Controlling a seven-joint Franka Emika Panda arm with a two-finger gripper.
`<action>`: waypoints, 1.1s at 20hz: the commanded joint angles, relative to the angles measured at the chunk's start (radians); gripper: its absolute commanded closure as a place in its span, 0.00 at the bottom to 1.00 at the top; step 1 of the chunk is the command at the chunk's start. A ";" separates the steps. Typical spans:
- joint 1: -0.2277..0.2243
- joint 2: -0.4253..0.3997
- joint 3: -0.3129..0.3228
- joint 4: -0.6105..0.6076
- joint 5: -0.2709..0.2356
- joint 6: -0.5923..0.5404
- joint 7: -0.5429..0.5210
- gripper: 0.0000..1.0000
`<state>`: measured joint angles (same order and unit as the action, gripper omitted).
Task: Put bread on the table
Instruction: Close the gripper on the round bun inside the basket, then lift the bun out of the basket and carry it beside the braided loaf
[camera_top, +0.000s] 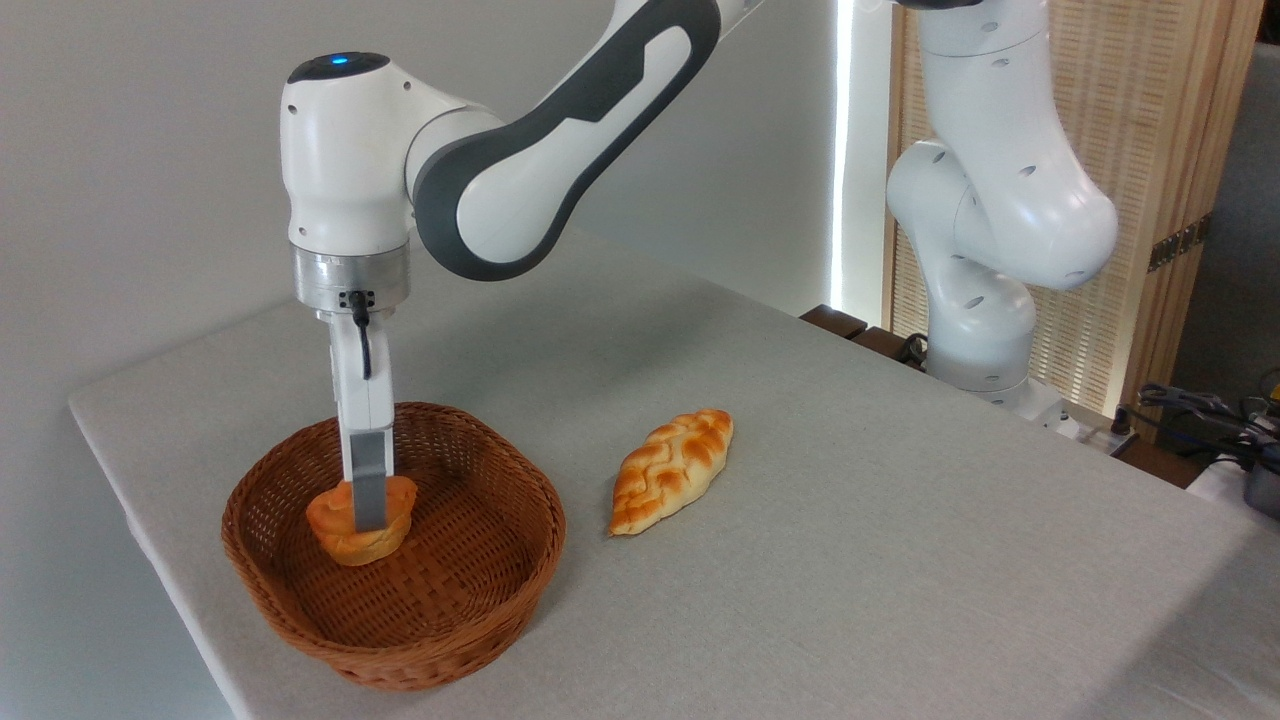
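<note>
The bread (345, 535), a small orange-golden bun, sits inside the brown wicker basket (470, 610) at the left of the light grey table (850, 560). My gripper (368, 520) reaches straight down into the basket, and its near finger (368, 490) lies against the front of the bun. The far finger is hidden behind it, and the gripper is still open around the bread. I cannot tell whether the bun rests on the basket floor or is slightly lifted.
A longer braided loaf (672, 468) lies on the table to the right of the basket. The arm's white base (985, 330) stands at the far right edge, with cables and gear (1220, 420) beyond it. A wooden slatted screen (1150, 150) stands behind.
</note>
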<state>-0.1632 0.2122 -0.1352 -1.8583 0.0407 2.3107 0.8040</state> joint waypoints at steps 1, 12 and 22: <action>0.002 -0.008 0.002 -0.010 0.018 0.015 0.014 0.79; 0.034 -0.106 0.022 0.025 -0.050 -0.158 -0.003 0.77; 0.047 -0.379 0.117 -0.068 -0.160 -0.459 0.053 0.74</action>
<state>-0.0817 -0.0581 -0.0272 -1.8371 -0.0993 1.8902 0.8330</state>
